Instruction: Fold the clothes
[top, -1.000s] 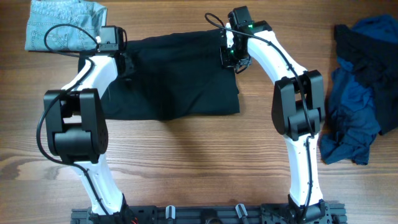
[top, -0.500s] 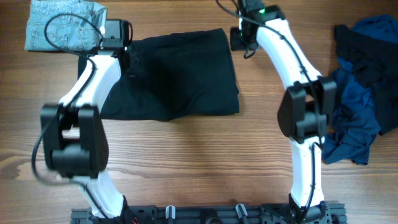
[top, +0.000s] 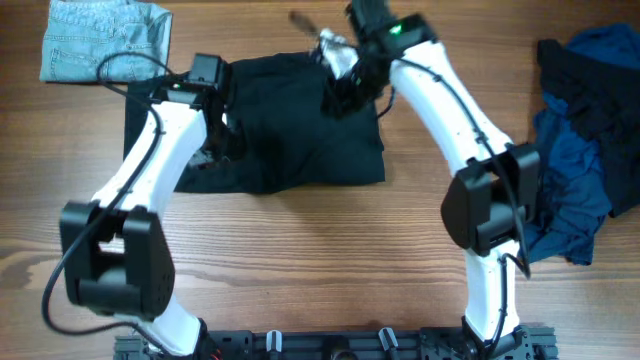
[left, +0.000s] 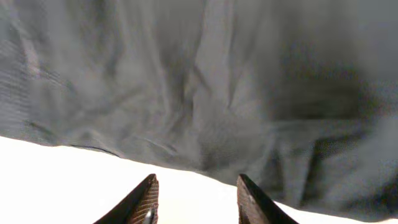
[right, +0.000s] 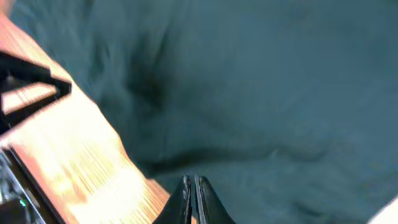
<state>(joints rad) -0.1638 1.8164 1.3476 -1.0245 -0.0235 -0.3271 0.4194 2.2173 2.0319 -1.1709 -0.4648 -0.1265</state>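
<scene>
Item one: shorts (top: 290, 135), black matte fabric, lying flattened in a rough rectangle on the upper middle of the table (top: 300, 260), whose top is showing brown wood grain. The cloth is sitting softly creased, with its lower edge running straight. Item two: a light-blue denim garment (top: 105, 40), seamed and stitched, lying at the upper left corner near the shorts. Item three: a crumpled heap of royal-blue and navy fabric (top: 580, 150), resting well apart at the right. The left fingers (left: 148, 198) are standing released, with nothing between them, over the cloth just inside its lower edge. Their wrist view is rendering the shorts grey and rippled with diagonal folds and the table as glaring white, detail the overhead camera is not giving. The right fingers (right: 185, 198) are pressing clenched together, tip to tip, by the shorts' edge. That view is showing the fabric tinted teal, with a shallow dimple and a strip of orange grained wood alongside. Whether any cloth is being pinched there, I cannot tell.
</scene>
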